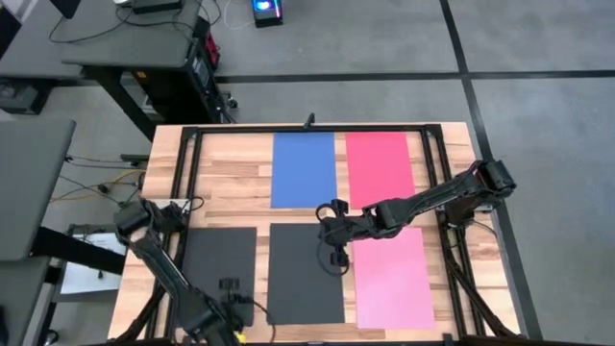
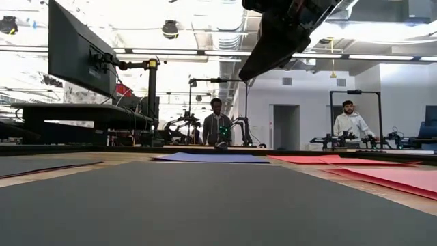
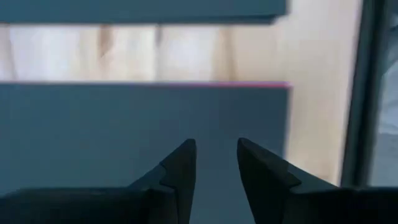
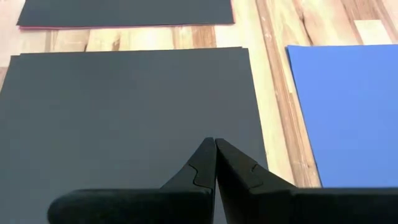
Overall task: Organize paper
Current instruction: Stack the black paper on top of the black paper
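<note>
The paper lay spread over the pale wooden table (image 1: 240,178) in five flat rectangles. A plain blue sheet (image 1: 303,169) and a red sheet (image 1: 379,169) sat side by side at the far edge. Nearer were a dark grey sheet (image 1: 218,272), a second dark grey sheet (image 1: 306,272) in the middle and a pink sheet (image 1: 392,277), all with gaps of bare wood between them.

These sheets looked thin, light and limp, lying dead flat with nothing for fingers to get under. That would likely make any lift a matter of pinching an edge or corner, or pressing down and sliding a sheet across the smooth wood.

The left gripper (image 3: 216,155) sat low at the near edge over the left dark sheet, its jaws narrowed with a slim gap between them. A thin pink-red line showed along that sheet's right edge, hinting at another sheet under it.

The right gripper (image 4: 214,152) hovered at the far right part of the middle dark sheet, jaws pressed together, holding nothing.
</note>
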Controlling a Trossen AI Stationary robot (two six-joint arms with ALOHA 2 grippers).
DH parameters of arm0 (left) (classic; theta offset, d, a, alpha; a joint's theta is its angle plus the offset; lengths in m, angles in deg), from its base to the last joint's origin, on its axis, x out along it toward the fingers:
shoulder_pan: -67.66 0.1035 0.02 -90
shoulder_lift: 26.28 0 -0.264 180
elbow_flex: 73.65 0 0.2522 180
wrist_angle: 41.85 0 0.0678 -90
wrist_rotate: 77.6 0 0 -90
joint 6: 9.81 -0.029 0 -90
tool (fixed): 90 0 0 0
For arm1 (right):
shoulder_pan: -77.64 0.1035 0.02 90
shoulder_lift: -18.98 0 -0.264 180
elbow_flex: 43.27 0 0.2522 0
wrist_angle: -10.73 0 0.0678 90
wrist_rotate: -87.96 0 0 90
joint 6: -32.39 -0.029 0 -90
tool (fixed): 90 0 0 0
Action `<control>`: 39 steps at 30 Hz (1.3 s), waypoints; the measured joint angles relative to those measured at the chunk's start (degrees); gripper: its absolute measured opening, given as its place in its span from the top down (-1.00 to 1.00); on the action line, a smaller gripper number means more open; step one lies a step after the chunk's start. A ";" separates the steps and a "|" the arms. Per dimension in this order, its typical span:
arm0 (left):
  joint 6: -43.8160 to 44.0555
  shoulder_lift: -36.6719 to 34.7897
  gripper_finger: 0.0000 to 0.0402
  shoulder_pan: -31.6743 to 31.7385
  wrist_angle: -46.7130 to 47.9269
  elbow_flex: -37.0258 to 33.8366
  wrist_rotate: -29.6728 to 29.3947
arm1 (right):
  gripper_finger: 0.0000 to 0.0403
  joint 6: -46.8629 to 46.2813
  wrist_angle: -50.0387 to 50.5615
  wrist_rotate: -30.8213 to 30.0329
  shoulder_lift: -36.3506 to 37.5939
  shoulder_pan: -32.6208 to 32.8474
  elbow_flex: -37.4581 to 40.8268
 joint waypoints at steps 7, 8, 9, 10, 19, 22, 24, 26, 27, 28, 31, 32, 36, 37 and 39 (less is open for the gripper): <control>-2.48 5.81 0.39 0.62 0.67 9.09 1.83 | 1.00 -0.01 -0.38 0.02 0.00 0.82 -0.02; -2.38 6.23 0.35 0.63 0.61 9.63 1.86 | 1.00 -0.02 -0.48 0.02 0.00 0.92 -0.02; -2.28 6.53 0.30 0.63 0.43 9.95 1.90 | 1.00 -0.02 -0.62 0.02 0.00 1.08 -0.02; -2.01 6.84 0.25 0.63 -0.10 9.98 1.92 | 1.00 -0.04 -0.88 0.02 0.00 1.43 -0.02; 2.43 7.53 -0.16 0.53 0.17 8.18 2.96 | 1.00 -0.02 -2.00 0.04 0.00 3.22 -0.02; 2.61 8.32 -0.21 0.18 -0.85 7.85 2.93 | 1.00 -0.04 -2.22 0.04 0.00 3.23 -0.04; 2.44 9.36 -0.22 0.15 -0.87 7.79 3.07 | 1.00 -0.04 -2.19 0.04 0.00 3.28 -0.04; 2.24 10.68 -0.23 0.15 -1.61 7.79 3.71 | 1.00 -0.07 -2.36 0.04 0.00 3.46 -0.07; 2.05 11.46 -0.23 0.15 -1.78 7.81 4.31 | 1.00 -0.16 -2.36 0.04 0.00 3.57 -0.07; 2.11 11.98 -0.23 0.15 -1.59 7.87 4.89 | 1.00 -0.17 -2.42 0.03 0.00 3.56 -0.07; 2.61 12.01 -0.23 0.15 -1.28 7.95 4.95 | 1.00 -0.17 -2.45 0.07 0.00 3.68 -0.07; 3.19 11.93 -0.23 0.15 -1.17 7.94 4.79 | 1.00 -0.16 -2.47 0.07 0.00 3.80 -0.07; 3.97 11.18 -0.23 0.07 0.70 7.84 4.09 | 1.00 -0.15 -2.46 0.04 0.00 3.78 -0.07; 4.03 11.18 -0.23 -0.01 0.97 7.84 3.99 | 1.00 -0.15 -2.46 0.07 0.00 3.78 -0.07; 4.28 11.20 -0.23 -0.01 2.15 7.84 3.95 | 1.00 -0.13 -2.46 0.06 0.00 3.78 -0.07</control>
